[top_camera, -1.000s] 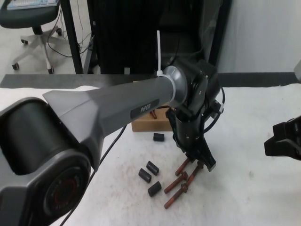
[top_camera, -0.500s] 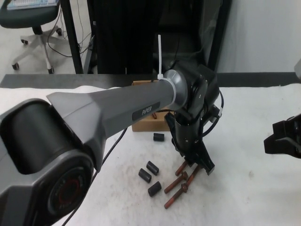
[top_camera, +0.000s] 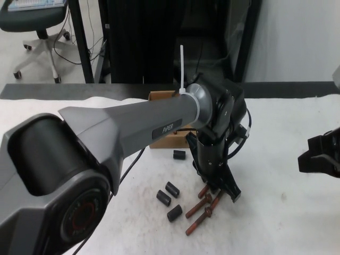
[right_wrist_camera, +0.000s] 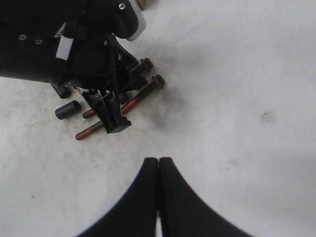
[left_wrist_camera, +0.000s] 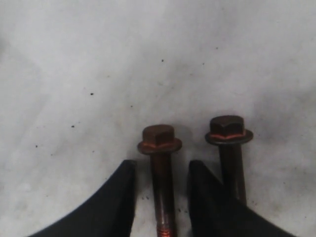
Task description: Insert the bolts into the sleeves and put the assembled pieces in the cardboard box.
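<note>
Bolts lie in a little bunch on the white bench, with the black sleeves just beside them. The left gripper is down over one bolt, its jaws apart, one on each side, maybe not quite touching it. The right gripper hangs well off to the side, jaws pressed together. The cardboard box sits farther back on the bench.
</note>
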